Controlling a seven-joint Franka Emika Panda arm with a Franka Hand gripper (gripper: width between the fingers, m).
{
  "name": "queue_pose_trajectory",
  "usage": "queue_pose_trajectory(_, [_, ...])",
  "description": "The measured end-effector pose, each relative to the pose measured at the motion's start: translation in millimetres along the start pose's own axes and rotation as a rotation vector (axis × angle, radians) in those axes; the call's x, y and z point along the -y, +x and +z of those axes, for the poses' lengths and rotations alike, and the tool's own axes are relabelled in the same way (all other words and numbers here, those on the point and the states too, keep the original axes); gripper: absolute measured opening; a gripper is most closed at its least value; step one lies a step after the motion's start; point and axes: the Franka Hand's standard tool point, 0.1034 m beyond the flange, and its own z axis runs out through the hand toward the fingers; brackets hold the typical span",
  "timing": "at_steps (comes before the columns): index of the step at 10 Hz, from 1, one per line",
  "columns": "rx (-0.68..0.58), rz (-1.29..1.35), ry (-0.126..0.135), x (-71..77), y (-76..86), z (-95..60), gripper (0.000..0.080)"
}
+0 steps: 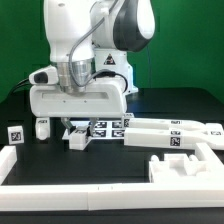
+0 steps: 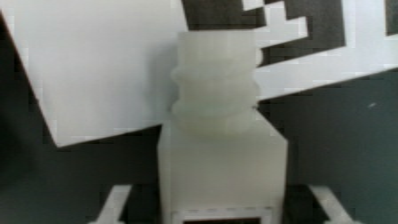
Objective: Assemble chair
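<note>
Exterior frontal, wide; wrist close on peg [image 2: 217,95]

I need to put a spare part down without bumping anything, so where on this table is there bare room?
Best spot: the dark strip of table in front of the gripper, bordered by the front rail, the left rail and the blocky panel. Crowded: the row with the small tagged block, marker board and long pieces.

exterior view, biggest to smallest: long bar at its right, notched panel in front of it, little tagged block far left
1. long bar, notched panel: alike; panel sits nearer, so unranked.
2. little tagged block.
</note>
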Motion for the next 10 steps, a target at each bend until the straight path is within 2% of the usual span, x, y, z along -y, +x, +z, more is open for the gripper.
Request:
queue_pose_trajectory(1, [0.015, -0.009, 0.006, 4.3, 1.6, -0.8, 0.0281])
queue_pose_trajectory(2, [0.031, -0.045, 0.01, 10.2, 7.0, -3.4, 0.0349])
queue_pose_trajectory(3, [0.097, -0.043, 0.036, 11.1, 13.2, -7.4, 0.0349])
queue_pose_trajectory(4, [0.18, -0.041, 0.055, 11.5, 24.4, -14.2, 0.0548])
queue_pose_trajectory(5, [0.282, -0.038, 0.06, 12.7, 38.5, -20.1, 0.0619])
queue_pose_trajectory(6, [0.346, -0.025, 0.074, 13.1, 50.1, -21.0, 0.0619])
queue_pose_trajectory(7, [0.465, 0.011, 0.092, 15.8, 51.0, -22.1, 0.0643])
queue_pose_trajectory(8, [0.508, 0.007, 0.098, 17.2, 54.5, -19.7, 0.0643])
queue_pose_trajectory(10, [0.652, 0.012, 0.122, 17.4, 47.1, -17.2, 0.0648])
